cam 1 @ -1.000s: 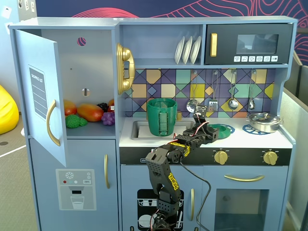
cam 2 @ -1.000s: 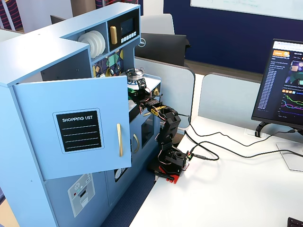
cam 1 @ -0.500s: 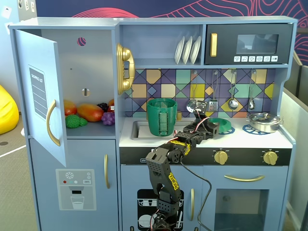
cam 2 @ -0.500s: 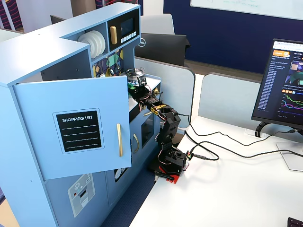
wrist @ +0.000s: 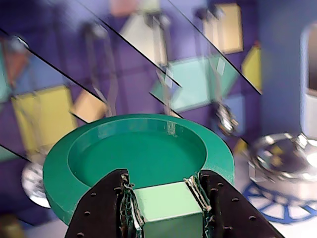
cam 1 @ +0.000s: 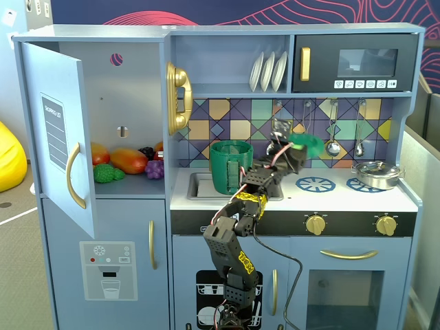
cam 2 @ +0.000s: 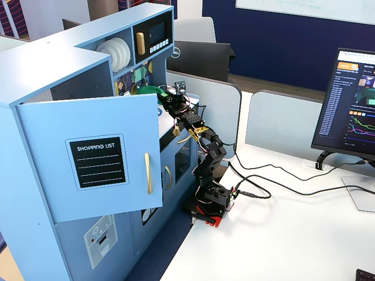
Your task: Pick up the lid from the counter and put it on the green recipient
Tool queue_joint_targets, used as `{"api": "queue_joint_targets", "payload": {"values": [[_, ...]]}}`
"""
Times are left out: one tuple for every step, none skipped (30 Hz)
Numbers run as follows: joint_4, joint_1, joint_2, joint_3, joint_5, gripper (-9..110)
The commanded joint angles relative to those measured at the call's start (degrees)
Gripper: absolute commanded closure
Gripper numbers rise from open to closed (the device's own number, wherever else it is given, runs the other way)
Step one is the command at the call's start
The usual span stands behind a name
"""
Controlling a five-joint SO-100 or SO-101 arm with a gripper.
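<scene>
The arm rose from its base in front of the toy kitchen, bent at the elbow near the front edge of the white worktop (cam 1: 357,196), and reached up and to the right in a fixed view, with its wrist lifted toward the tiled backsplash. The claw (cam 1: 294,146) was clenched on the lid (cam 1: 306,143), which hung in the air well above the worktop, clear of the blue burner rings (cam 1: 315,183) beneath it.

In the wrist view the two dark fingers (wrist: 106,208) pinched the pale green square knob between them, and the lid (wrist: 138,153) spread out beyond as a round green disc with a raised rim, its flat face tilted toward the camera and the patterned tiles behind it. Seen from the front it looked tipped rather than level, its edge slanting to the right.

The green recipient (cam 1: 230,167) stood upright at the sink (cam 1: 199,185), to the left of the claw in that view and lower than the lid, its ribbed handle strip facing forward. A steel pan (cam 1: 375,174) sat on the far right burner.

In the side fixed view the arm (cam 2: 202,146) stretched up from its red-footed base on the white desk (cam 2: 281,234), the lid (cam 2: 149,89) just showing past the open blue cupboard door (cam 2: 94,158). That door carried a black panel reading "SHOPPING LIST" (cam 2: 96,162). A monitor (cam 2: 202,58) behind the kitchen bore a Dell logo.
</scene>
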Motion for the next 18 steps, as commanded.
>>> {"api": "queue_joint_targets", "payload": {"values": [[5.27, -3.78, 5.10, -10.02, 0.53, 101], [6.68, -4.92, 5.27, -11.34, 0.26, 101], [8.00, -6.06, 5.36, -12.48, 0.00, 101], [9.14, -7.29, 5.45, -13.45, -0.18, 101], [10.02, -8.61, 5.54, -14.24, -0.70, 102], [10.72, -9.93, 5.62, -14.85, -1.05, 102], [11.43, -11.25, 5.71, -15.29, -1.49, 102], [12.30, -12.57, 5.89, -15.56, -2.20, 102], [12.83, -13.80, 6.15, -15.64, -2.81, 102], [13.36, -14.77, 6.42, -15.64, -3.25, 102], [14.06, -15.64, 6.50, -15.64, -3.69, 102], [14.59, -16.70, 6.68, -15.64, -4.04, 102], [15.21, -17.67, 6.77, -15.73, -4.39, 102], [15.91, -18.46, 6.86, -15.91, -4.66, 102], [16.70, -19.25, 6.94, -16.17, -4.83, 102], [17.58, -20.13, 6.94, -16.52, -5.10, 102], [18.46, -20.92, 6.94, -16.87, -5.27, 102], [19.16, -21.71, 6.94, -17.14, -5.36, 102]]}}
